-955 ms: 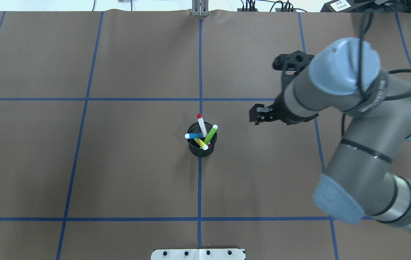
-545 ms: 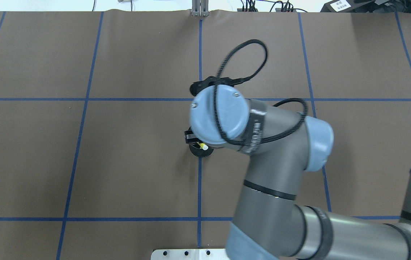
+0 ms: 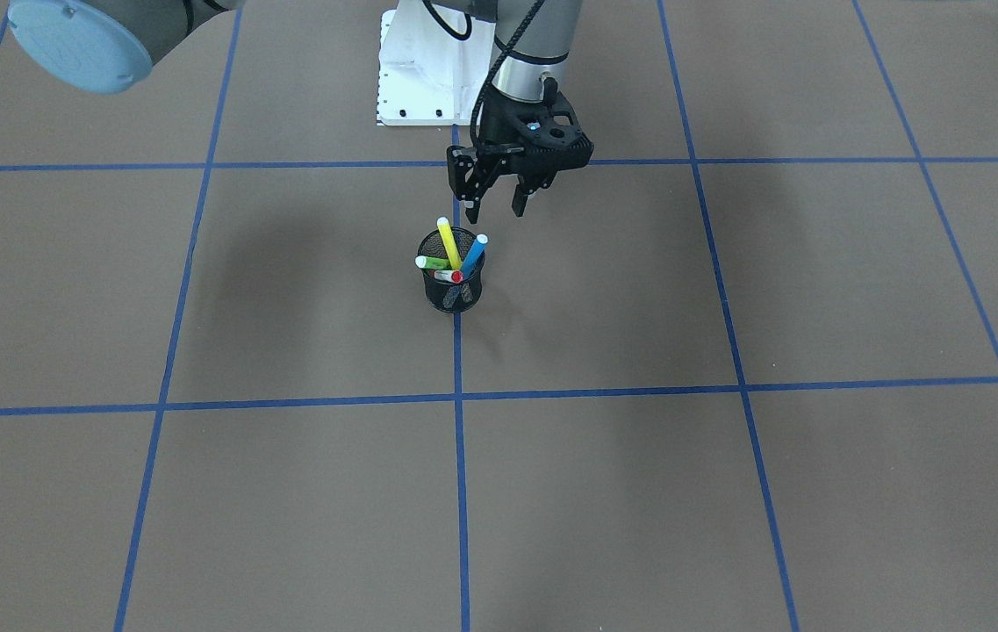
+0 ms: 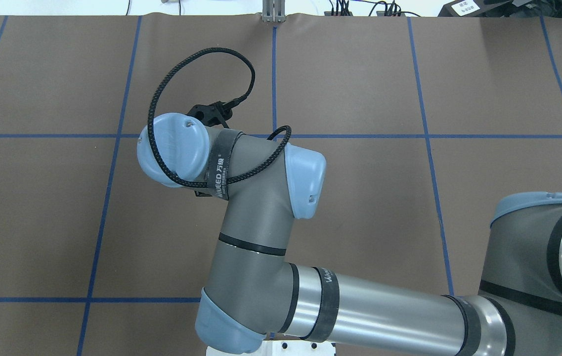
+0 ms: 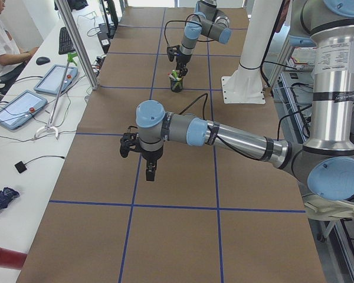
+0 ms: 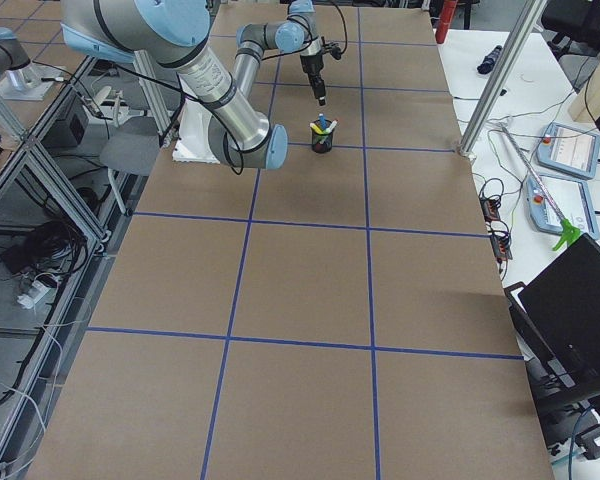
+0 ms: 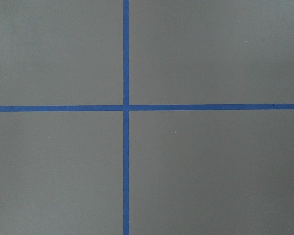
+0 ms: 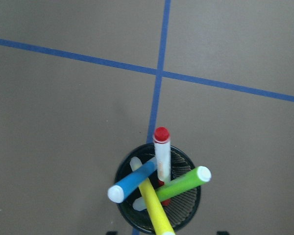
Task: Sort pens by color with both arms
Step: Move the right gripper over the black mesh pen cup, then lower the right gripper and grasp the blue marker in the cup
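A black mesh cup (image 3: 452, 297) stands on the centre tape line and holds all the pens. The yellow pen (image 3: 447, 242), blue pen (image 3: 474, 253), light green pen (image 3: 431, 262) and red-capped white pen (image 3: 449, 276) lean outward. My right gripper (image 3: 495, 211) hangs open and empty just above the cup, a little to the robot's side. The right wrist view looks down on the blue (image 8: 132, 181), white (image 8: 161, 154), green (image 8: 182, 183) and yellow (image 8: 154, 210) pens. In the overhead view the right arm (image 4: 261, 232) hides the cup. My left gripper (image 5: 150, 174) hangs over bare table; I cannot tell whether it is open or closed.
The white pedestal base (image 3: 411, 79) stands behind the cup. Blue tape lines cross under the left wrist camera (image 7: 126, 106). An operator (image 5: 3, 41) and tablets (image 5: 56, 79) are at a side bench, with an aluminium post (image 5: 76, 41) at the table's edge.
In the overhead view the right arm has swung from the right side leftward across the centre line and now covers the cup. The pens stay in the cup.
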Tool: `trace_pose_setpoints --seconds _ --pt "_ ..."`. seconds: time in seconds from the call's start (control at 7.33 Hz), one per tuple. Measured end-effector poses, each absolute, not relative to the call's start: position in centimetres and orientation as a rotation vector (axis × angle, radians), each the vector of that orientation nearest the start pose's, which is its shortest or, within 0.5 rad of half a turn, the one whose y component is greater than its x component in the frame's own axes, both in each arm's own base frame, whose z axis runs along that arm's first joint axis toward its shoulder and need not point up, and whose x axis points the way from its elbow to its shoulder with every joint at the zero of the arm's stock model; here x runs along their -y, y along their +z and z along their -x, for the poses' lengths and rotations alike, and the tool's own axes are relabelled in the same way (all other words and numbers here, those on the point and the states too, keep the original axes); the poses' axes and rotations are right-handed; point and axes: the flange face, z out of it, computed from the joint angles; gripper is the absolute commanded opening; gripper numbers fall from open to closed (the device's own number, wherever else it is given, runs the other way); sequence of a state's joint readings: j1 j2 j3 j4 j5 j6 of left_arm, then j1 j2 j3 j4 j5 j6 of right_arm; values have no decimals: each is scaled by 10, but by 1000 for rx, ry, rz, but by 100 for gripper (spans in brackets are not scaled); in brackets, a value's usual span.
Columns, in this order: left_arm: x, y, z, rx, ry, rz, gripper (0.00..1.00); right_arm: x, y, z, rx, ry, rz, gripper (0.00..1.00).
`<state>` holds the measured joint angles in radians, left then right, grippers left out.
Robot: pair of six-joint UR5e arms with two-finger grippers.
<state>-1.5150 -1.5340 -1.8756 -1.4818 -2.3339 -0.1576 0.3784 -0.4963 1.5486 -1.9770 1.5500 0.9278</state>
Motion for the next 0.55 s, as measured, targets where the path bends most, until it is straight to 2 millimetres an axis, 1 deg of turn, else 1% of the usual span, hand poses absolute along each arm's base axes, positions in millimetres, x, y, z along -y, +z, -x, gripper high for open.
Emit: trace_pose_setpoints --seconds 0.14,0.41,0.55 --pt "476 536 38 -775 -28 -88 100 391 47 614 540 -279 -340 67" --pt "476 536 38 -775 -29 -88 100 394 65 623 541 -294 -344 65" --pt "476 536 38 -775 -29 -88 100 395 72 626 538 -296 -342 62"
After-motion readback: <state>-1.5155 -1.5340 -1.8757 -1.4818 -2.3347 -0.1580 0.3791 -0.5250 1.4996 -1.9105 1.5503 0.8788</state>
